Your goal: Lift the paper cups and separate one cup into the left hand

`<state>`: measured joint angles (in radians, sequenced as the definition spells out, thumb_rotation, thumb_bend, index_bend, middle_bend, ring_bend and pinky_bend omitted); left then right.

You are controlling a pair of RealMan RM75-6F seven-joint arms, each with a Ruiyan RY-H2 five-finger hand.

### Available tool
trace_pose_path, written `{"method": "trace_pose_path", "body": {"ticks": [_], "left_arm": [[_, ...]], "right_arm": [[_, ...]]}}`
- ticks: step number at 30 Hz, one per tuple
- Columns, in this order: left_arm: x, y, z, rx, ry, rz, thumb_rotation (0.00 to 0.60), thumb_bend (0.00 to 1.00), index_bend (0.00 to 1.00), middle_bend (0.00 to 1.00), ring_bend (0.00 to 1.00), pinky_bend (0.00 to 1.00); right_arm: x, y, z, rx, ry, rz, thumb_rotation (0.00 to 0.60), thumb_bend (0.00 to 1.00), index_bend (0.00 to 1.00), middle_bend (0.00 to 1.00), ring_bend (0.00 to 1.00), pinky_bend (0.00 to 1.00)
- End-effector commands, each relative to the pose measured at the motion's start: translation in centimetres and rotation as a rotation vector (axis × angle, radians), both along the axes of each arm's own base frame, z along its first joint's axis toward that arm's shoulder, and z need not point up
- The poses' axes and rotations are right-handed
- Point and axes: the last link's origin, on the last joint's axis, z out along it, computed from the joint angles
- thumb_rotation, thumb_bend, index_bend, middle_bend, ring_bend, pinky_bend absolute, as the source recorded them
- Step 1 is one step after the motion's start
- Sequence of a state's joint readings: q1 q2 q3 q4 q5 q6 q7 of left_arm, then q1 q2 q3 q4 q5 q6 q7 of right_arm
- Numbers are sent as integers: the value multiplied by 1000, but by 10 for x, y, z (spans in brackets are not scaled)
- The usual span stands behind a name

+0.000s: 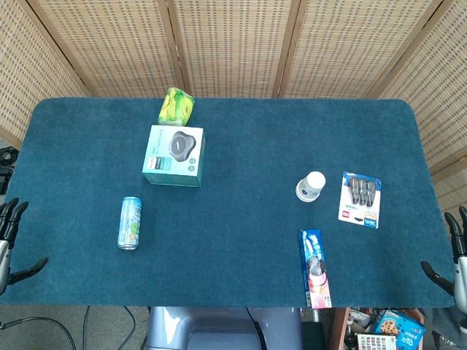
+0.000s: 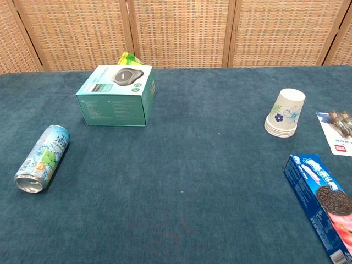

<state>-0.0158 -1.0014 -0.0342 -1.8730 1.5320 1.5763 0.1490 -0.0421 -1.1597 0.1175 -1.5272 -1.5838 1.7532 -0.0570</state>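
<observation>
Nearest the chest camera, a blue cookie box (image 2: 323, 201) lies flat on the blue felt worktop (image 2: 181, 181), its near end cut off by the frame edge. Just beyond that box stands the nested stack of white floral paper cups (image 2: 285, 113), upside down, with a white blister card of dark items (image 1: 360, 200) beside it, partly cropped in the chest view. Both hands show only in the head view, half cut off at the near corners: the left hand (image 1: 10, 244) and right hand (image 1: 454, 264) hold nothing, fingers spread. The cups stand well apart from both hands, nearer the right.
</observation>
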Motion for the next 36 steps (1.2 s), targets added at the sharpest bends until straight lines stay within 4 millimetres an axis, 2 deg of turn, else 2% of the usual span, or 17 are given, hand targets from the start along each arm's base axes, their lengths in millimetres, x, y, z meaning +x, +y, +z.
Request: {"method": "trace_pose_path", "body": {"ticks": [1, 5, 9, 13, 17, 21, 24, 26, 30, 36], "left_arm": [[-1, 0, 0, 3, 1, 1, 600, 178, 0, 0, 0, 0], [-1, 1, -2, -2, 12, 7, 600, 178, 0, 0, 0, 0], [-1, 4, -6, -10, 17, 9, 600, 178, 0, 0, 0, 0], [0, 8, -9, -15, 23, 11, 600, 178, 0, 0, 0, 0], [-1, 16, -13, -11, 21, 22, 600, 178, 0, 0, 0, 0], [-4, 22, -17, -6, 40, 33, 600, 178, 0, 0, 0, 0], [-8, 29, -19, 3, 56, 48, 600, 178, 0, 0, 0, 0], [-10, 32, -20, 11, 57, 47, 600, 178, 0, 0, 0, 0], [-15, 37, -21, 27, 62, 49, 600, 177, 0, 0, 0, 0], [-19, 39, -23, 16, 69, 65, 600, 178, 0, 0, 0, 0]], "right_arm": [[0, 0, 0, 1, 1, -1, 600, 0, 0, 0, 0, 0], [0, -4, -4, 29, 0, -14, 600, 0, 0, 0, 0, 0], [3, -22, -10, 99, 0, -6, 600, 0, 0, 0, 0, 0], [21, -58, -9, 188, -26, 31, 600, 0, 0, 1, 0, 0], [49, -101, -10, 320, -113, 69, 600, 0, 0, 9, 0, 0], [68, -142, -15, 386, -107, 66, 600, 0, 15, 35, 0, 0], [76, -172, -31, 418, -101, 44, 600, 0, 48, 61, 0, 14], [78, -181, -41, 444, -123, 29, 600, 0, 58, 73, 0, 31], [84, -211, -71, 497, -121, -10, 600, 21, 84, 94, 0, 49], [83, -227, -99, 533, -85, -56, 600, 68, 132, 154, 41, 131]]}}
